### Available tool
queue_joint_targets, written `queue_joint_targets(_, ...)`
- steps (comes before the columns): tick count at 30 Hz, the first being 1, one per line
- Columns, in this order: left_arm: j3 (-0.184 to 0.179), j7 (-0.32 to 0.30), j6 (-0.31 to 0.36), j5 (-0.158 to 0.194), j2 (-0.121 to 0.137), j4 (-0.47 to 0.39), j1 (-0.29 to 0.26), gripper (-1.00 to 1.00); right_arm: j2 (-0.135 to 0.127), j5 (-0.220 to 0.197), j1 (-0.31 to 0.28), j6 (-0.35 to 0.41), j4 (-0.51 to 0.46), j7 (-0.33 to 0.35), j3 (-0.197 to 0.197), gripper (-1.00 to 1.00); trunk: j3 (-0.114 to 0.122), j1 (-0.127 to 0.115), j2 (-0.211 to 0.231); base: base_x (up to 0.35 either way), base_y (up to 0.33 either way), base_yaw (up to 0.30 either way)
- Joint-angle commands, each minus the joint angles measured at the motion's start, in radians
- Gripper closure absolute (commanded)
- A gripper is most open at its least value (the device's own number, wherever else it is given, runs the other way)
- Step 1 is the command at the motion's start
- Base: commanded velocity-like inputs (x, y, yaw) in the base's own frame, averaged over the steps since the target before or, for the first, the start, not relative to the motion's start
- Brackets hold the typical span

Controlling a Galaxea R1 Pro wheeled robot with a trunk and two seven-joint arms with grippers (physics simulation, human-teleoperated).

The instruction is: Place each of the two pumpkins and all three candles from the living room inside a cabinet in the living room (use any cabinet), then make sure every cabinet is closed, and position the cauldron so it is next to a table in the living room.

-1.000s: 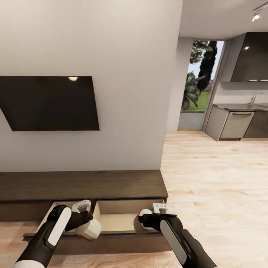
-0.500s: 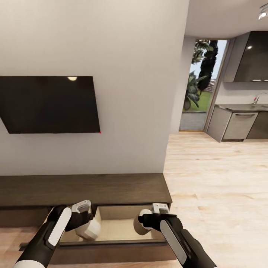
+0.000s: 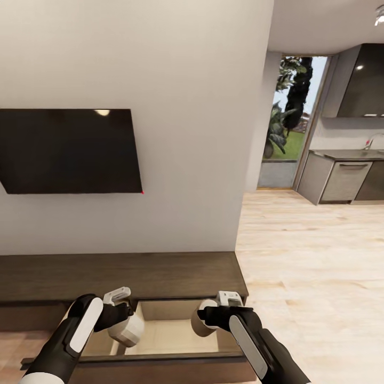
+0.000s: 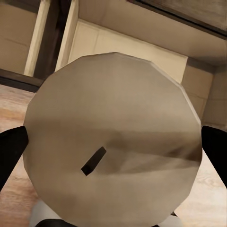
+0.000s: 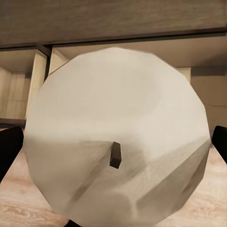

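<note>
At lower frame, the left gripper (image 3: 124, 326) and right gripper (image 3: 205, 320) each clamp fingers round a stubby whitish candle (image 4: 112, 142), seemingly light, rigid and smooth, over the low dark-brown cabinet's (image 3: 133, 272) open drawer.

cam nearer cabinet (image 3: 133, 274), drawers lower (view shift)

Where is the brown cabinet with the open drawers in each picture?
Head view: the cabinet sits low against the wall under the TV, drawers open.
Left wrist view: its pale drawer inside peeks from behind the left candle.
Right wrist view: its dark wood and pale drawer show behind the right candle.
Shared landmark: the beige drawer insides.
</note>
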Motion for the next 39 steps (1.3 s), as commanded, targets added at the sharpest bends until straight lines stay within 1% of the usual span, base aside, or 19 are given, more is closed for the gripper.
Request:
queue_joint_targets(1, 0.000, 0.009, 0.003, 0.011, 0.000, -0.001, -0.001, 1.00, 0.000, -0.010, -0.001, 0.002, -0.001, -0.010, 0.002, 1.00, -0.001, 0.001, -0.001, 0.162, 0.000, 0.000)
queue_joint_targets(10, -0.001, 0.011, 0.003, 0.008, -0.003, 0.000, -0.001, 1.00, 0.000, -0.013, -0.001, -0.019, 0.000, -0.010, 0.003, 1.00, -0.001, 0.001, -0.001, 0.110, 0.011, 0.000)
queue_joint_targets(34, -0.002, 0.015, 0.001, 0.005, -0.007, 0.000, -0.001, 1.00, 0.002, -0.013, -0.001, -0.021, 0.005, -0.014, 0.005, 1.00, -0.001, 0.001, -0.001, 0.132, -0.009, 0.000)
queue_joint_targets(36, -0.003, 0.015, 0.001, 0.005, -0.008, 0.000, -0.001, 1.00, 0.011, -0.011, -0.002, -0.021, 0.008, -0.018, 0.008, 1.00, -0.001, 0.001, -0.001, 0.093, -0.088, 0.000)
queue_joint_targets(37, -0.004, 0.016, 0.000, 0.004, -0.009, 0.001, -0.001, 1.00, 0.022, -0.010, -0.002, -0.020, 0.011, -0.020, 0.009, 1.00, -0.001, 0.001, -0.001, 0.046, -0.044, 0.000)
queue_joint_targets(39, -0.011, 0.022, 0.000, -0.006, -0.013, 0.006, -0.001, 1.00, 0.059, -0.008, -0.006, -0.020, 0.037, -0.022, 0.015, 1.00, -0.001, 0.001, -0.001, 0.024, -0.023, 0.000)
